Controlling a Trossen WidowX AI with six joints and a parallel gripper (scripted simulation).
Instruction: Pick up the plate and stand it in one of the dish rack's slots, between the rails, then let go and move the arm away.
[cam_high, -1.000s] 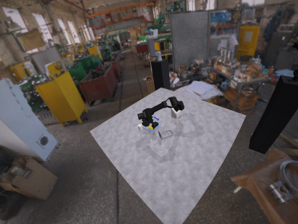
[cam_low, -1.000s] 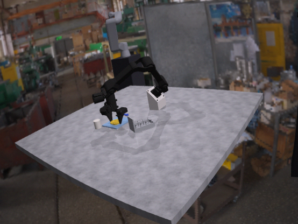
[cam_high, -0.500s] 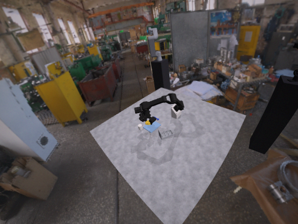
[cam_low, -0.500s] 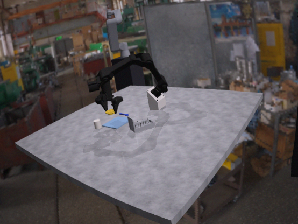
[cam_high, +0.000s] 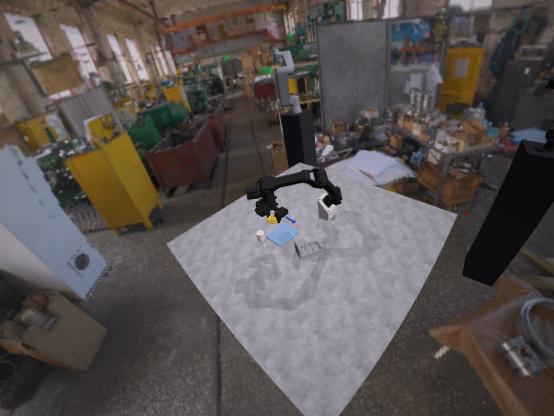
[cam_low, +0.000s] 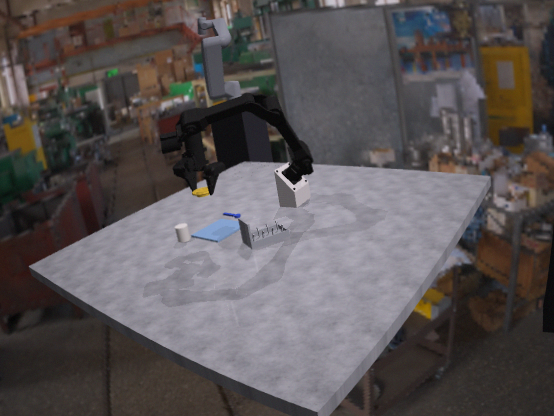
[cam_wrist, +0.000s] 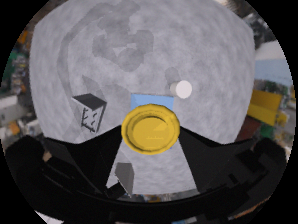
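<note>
Now the hand (cam_high: 274, 219) (cam_low: 203, 193) (cam_wrist: 150, 128) pinches the plate (cam_high: 272, 219) (cam_low: 201, 192) (cam_wrist: 151, 130), held flat; it must likely turn upright for the rack (cam_high: 309, 255) (cam_low: 270, 241) (cam_wrist: 96, 102).

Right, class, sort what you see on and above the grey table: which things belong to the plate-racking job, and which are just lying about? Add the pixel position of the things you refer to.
Part of the job:
- yellow plate (cam_high: 272, 219) (cam_low: 201, 192) (cam_wrist: 151, 129), held up by the gripper (cam_high: 272, 218) (cam_low: 202, 192) (cam_wrist: 150, 128)
- grey dish rack (cam_high: 308, 249) (cam_low: 270, 241) (cam_wrist: 90, 102)

Just lying about:
- blue mat (cam_high: 283, 234) (cam_low: 218, 230) (cam_wrist: 152, 99)
- white cup-like cylinder (cam_high: 260, 235) (cam_low: 183, 232) (cam_wrist: 183, 89)
- small dark-blue utensil (cam_high: 291, 220) (cam_low: 232, 215)
</note>
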